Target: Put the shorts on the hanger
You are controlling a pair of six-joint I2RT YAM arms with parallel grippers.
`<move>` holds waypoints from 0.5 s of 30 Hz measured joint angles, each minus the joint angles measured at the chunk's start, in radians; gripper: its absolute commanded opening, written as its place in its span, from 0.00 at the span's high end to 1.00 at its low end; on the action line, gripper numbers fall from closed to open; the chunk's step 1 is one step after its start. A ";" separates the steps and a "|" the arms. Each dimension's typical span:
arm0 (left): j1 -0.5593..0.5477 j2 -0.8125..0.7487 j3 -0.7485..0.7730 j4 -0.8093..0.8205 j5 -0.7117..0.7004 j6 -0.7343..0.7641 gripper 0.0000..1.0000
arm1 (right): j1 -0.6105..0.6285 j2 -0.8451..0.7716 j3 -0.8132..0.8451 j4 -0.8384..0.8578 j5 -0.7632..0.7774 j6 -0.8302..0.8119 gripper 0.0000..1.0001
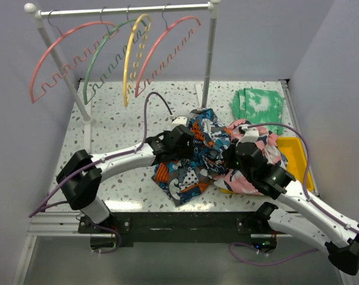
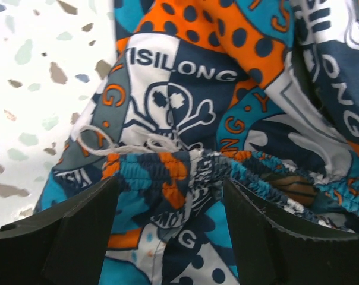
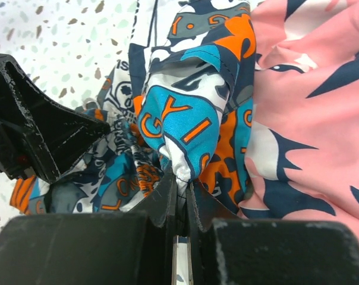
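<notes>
The shorts [image 1: 194, 155], in a blue, orange, grey and white print, lie bunched in the middle of the table. My left gripper [image 1: 180, 141] is open and pressed down over them; in the left wrist view the elastic waistband and white drawstring [image 2: 126, 144] lie between its fingers [image 2: 169, 193]. My right gripper [image 1: 232, 155] is shut on a pinched fold of the shorts [image 3: 180, 127], seen between its tips [image 3: 180, 181]. Two coral-pink hangers [image 1: 52, 62] [image 1: 167, 46] hang on the rail at the back.
A green hanger [image 1: 102, 62] and a yellow hanger [image 1: 134, 56] hang between the pink ones. A pink floral garment [image 1: 257, 175] lies under my right arm, partly over a yellow bin [image 1: 299, 155]. A green tie-dye cloth [image 1: 260, 105] lies at the back right. The rack's post [image 1: 209, 56] stands behind the shorts.
</notes>
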 measured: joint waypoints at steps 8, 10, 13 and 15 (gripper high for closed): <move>-0.011 0.071 -0.060 0.084 0.048 0.019 0.82 | 0.000 0.024 0.062 -0.039 0.043 -0.010 1.00; -0.013 0.070 -0.093 0.095 0.053 0.015 1.00 | 0.000 0.037 0.082 -0.043 0.049 -0.013 1.00; -0.016 0.058 -0.117 0.090 0.051 0.027 1.00 | 0.002 0.082 0.122 -0.051 0.049 -0.018 1.00; -0.012 0.024 -0.115 0.065 0.034 0.037 1.00 | 0.002 0.124 0.168 -0.066 0.053 -0.026 1.00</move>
